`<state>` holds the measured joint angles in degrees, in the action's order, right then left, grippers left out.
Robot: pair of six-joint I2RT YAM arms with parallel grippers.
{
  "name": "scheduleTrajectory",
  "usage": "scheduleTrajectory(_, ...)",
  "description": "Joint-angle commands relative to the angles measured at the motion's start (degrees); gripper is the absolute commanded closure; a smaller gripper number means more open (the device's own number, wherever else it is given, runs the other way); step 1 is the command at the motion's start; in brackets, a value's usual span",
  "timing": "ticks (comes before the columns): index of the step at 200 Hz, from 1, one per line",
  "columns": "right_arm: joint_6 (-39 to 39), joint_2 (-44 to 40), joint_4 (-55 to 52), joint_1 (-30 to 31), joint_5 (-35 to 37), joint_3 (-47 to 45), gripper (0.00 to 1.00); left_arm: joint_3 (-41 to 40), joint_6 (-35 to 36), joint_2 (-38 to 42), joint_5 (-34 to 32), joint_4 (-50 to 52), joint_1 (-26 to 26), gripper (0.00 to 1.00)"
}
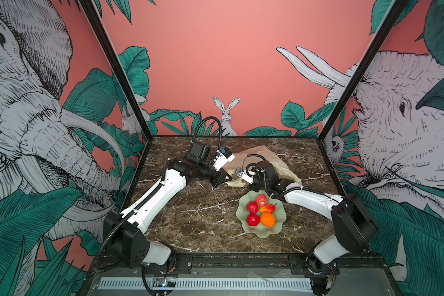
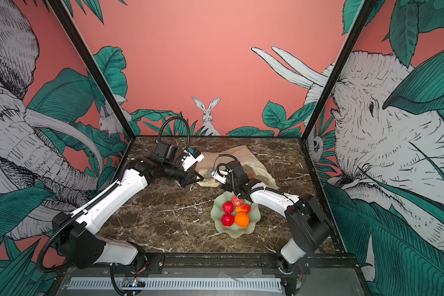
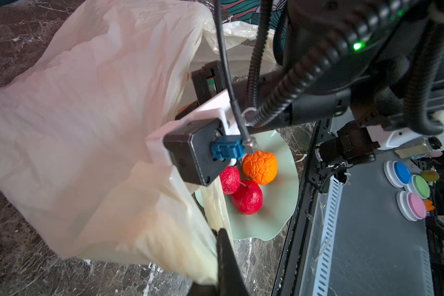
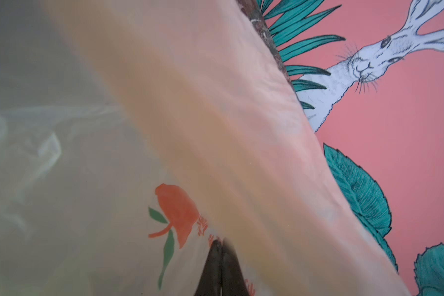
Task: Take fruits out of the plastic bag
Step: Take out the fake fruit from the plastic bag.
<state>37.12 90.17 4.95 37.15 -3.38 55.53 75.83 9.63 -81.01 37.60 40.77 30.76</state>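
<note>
The cream plastic bag (image 1: pixel 272 159) (image 2: pixel 251 159) lies crumpled at the back of the marble table. My left gripper (image 1: pixel 219 180) (image 3: pixel 222 232) is shut on the edge of the bag (image 3: pixel 92 133) and holds the film up. My right gripper (image 4: pixel 219 243) reaches into the bag's mouth and is shut on the bag's film (image 4: pixel 215 128), beside an orange fruit print. In both top views its fingertips are hidden. Several fruits lie in a pale green dish (image 1: pixel 280 226) (image 3: pixel 267 228): red ones (image 1: pixel 253 220) (image 3: pixel 248 197) and an orange one (image 1: pixel 267 219) (image 3: pixel 260 166). No fruit shows inside the bag.
The dish sits just in front of the right forearm (image 1: pixel 310 201). Black frame posts (image 1: pixel 128 97) stand at the back corners. A black rail (image 1: pixel 215 261) runs along the table's front edge. Beyond it lie blue (image 3: pixel 401 173), green and pink round buttons.
</note>
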Motion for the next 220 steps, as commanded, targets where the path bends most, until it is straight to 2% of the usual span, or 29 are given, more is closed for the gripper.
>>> scheduleTrajectory(1,5.9,-0.1,0.3,-2.3,-5.9,2.7,0.92,2.5,4.1,-0.4,0.4,5.6,0.2,1.00)
scheduleTrajectory(34,15.1,4.2,-4.8,-3.5,-4.8,5.2,0.85,3.8,5.0,-1.1,0.8,7.2,0.3,1.00)
scheduleTrajectory(51,19.1,6.4,-4.9,-3.9,-3.8,5.9,0.85,4.7,5.3,-1.4,0.5,7.8,0.2,1.00)
scheduleTrajectory(110,26.2,10.4,4.4,-4.3,-5.0,4.4,0.84,8.8,6.9,-3.0,0.0,10.7,0.2,1.00)
scheduleTrajectory(133,27.7,10.9,9.8,-4.3,-5.1,2.8,0.77,9.6,7.1,-3.2,0.1,11.1,0.2,1.00)
scheduleTrajectory(137,27.7,10.7,11.7,-4.3,-5.3,2.0,0.72,9.7,7.2,-3.3,0.0,11.1,0.2,1.00)
scheduleTrajectory(142,27.5,10.5,14.4,-4.3,-5.4,1.2,0.61,9.7,7.2,-3.3,0.0,11.2,0.3,1.00)
scheduleTrajectory(148,27.4,10.2,16.8,-4.3,-5.2,0.2,0.57,9.7,7.2,-3.3,-0.1,11.2,0.3,1.00)
scheduleTrajectory(163,28.5,9.5,19.3,-4.3,-5.5,-1.3,0.54,9.4,7.4,-3.3,-0.6,10.8,0.3,1.00)
scheduleTrajectory(194,28.2,8.5,16.4,-4.2,-5.4,-2.5,0.53,8.5,7.2,-3.2,-0.7,9.5,0.2,1.00)
scheduleTrajectory(220,26.7,11.3,17.0,-4.3,-1.7,-1.2,0.47,8.9,6.1,-3.6,0.0,8.1,0.3,1.00)
